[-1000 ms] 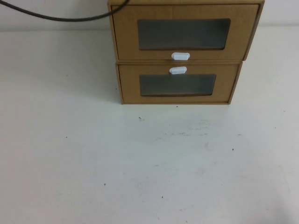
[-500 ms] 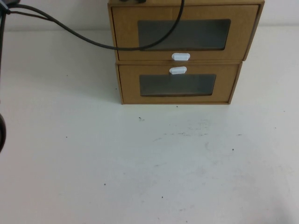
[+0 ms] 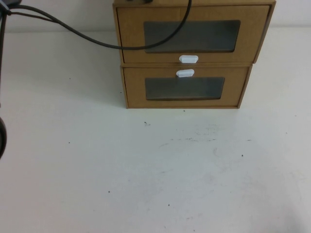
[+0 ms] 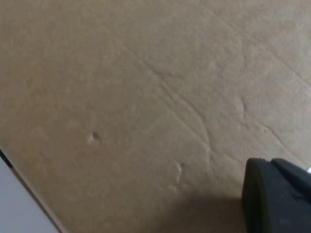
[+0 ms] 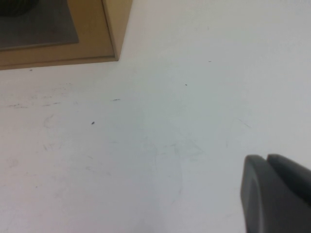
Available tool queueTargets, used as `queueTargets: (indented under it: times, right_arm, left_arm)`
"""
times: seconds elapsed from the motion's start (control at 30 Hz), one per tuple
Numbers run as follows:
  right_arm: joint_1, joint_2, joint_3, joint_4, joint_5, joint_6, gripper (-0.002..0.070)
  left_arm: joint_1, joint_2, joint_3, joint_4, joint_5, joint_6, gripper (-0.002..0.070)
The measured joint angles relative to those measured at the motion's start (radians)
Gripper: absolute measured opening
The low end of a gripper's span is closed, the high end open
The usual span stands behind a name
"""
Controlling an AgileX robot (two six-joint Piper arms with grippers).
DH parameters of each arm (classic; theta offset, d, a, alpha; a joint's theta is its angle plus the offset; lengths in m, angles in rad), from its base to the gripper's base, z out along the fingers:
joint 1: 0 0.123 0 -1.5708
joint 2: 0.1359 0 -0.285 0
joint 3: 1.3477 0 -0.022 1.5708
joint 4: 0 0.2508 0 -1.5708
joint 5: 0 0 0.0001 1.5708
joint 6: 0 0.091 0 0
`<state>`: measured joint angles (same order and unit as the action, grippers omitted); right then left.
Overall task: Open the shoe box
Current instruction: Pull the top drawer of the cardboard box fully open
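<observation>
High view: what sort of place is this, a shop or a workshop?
Probably a robot test bench, not a shop: a plain white table, two stacked cardboard shoe boxes, a loose black cable. The left gripper hangs close over the boxes' cardboard; the right gripper, shut, hangs over the table.

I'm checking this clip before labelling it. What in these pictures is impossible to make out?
High view: dark windows hide what the upper box and lower box hold.
High view: the frame edge cuts off the upper box's top.
Left wrist view: the left gripper, close to cardboard, is mostly out of frame.
Right wrist view: the right gripper, shut over the table, is mostly out of frame.
</observation>
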<state>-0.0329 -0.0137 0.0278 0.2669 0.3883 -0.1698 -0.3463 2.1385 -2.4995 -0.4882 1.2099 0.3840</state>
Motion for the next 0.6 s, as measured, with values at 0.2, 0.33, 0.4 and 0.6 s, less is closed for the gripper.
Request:
queueTargets:
  times: [0.2, 0.33, 0.4, 0.6]
  right_arm:
    - [0.0, 0.0, 0.0, 0.0, 0.0, 0.0, -0.002]
    - [0.0, 0.0, 0.0, 0.0, -0.006, 0.0, -0.002]
    - [0.0, 0.0, 0.002, 0.035, -0.031, 0.0, -0.002]
    - [0.0, 0.0, 0.002, 0.41, -0.248, 0.0, -0.002]
  left_arm:
    - [0.0, 0.002, 0.0, -0.014, -0.001, -0.071, -0.0006]
    - [0.009, 0.002, 0.0, -0.023, -0.004, -0.112, -0.0006]
    - [0.011, 0.002, 0.0, -0.03, -0.004, -0.128, -0.0006]
    - [0.029, 0.006, 0.0, -0.071, 0.0, -0.154, -0.0006]
